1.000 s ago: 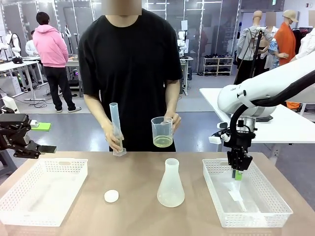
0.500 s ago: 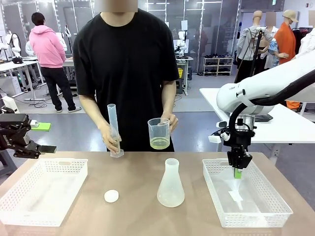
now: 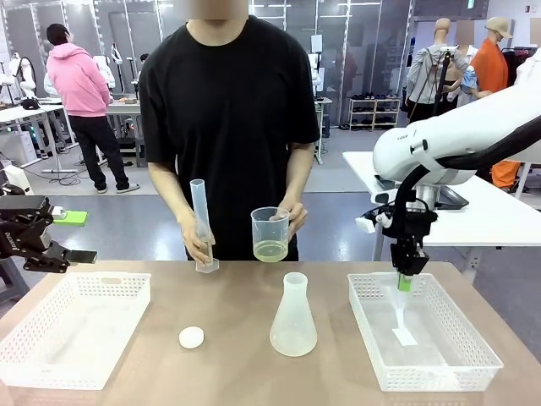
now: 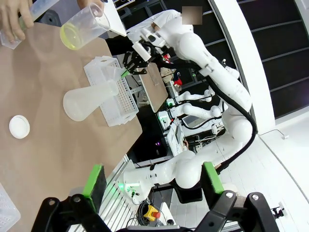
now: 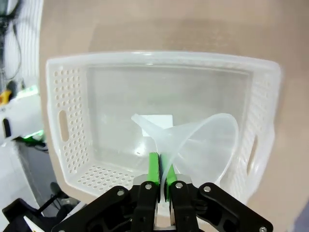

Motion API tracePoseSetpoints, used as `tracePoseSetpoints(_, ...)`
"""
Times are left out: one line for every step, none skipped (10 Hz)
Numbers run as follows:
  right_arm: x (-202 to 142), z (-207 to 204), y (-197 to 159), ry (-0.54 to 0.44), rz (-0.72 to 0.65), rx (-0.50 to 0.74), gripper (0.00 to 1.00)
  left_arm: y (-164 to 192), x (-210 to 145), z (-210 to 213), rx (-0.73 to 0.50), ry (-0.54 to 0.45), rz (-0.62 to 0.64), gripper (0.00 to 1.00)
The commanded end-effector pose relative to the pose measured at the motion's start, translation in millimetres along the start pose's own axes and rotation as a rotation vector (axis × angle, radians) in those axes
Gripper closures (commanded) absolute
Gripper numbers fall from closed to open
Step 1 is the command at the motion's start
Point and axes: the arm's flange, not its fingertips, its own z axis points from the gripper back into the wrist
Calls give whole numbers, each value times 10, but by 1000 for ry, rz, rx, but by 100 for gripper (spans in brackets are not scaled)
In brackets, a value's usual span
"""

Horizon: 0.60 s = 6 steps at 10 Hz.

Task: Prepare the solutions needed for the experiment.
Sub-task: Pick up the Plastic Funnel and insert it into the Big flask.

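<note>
Right wrist view: right end effector (image 5: 161, 166) clamped on funnel (image 5: 207, 137) rim over basket (image 5: 159, 58) ctr, walls clear; left end effector (image 4: 152, 181) apart.

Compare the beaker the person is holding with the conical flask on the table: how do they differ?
The beaker is held up in the person's hand; the flask stands on the table. The beaker carries a shallow layer of yellow-green liquid; the flask looks empty. The beaker is wide-mouthed and nearly straight-sided; the flask tapers to a narrow neck. Both are translucent.
</note>
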Motion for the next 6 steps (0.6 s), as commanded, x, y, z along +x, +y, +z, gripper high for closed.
tracePoseSetpoints(131, 134, 483, 92, -83, -146, 97, -26, 26, -7, -16, -3, -8, 0)
tracePoseSetpoints(183, 289, 656, 129, -105, -223, 97, -26, 26, -7, -16, -3, -8, 0)
tracePoseSetpoints(242, 429, 832, 164, -118, -284, 97, -26, 26, -7, -16, -3, -8, 0)
tracePoseSetpoints(302, 550, 996, 198, -135, -354, 97, -26, 26, -7, -16, -3, -8, 0)
tracePoseSetpoints(365, 682, 1188, 221, -160, -461, 97, -26, 26, -7, -16, -3, -8, 0)
tracePoseSetpoints(407, 786, 1341, 250, -215, -572, 97, -26, 26, -7, -16, -3, -8, 0)
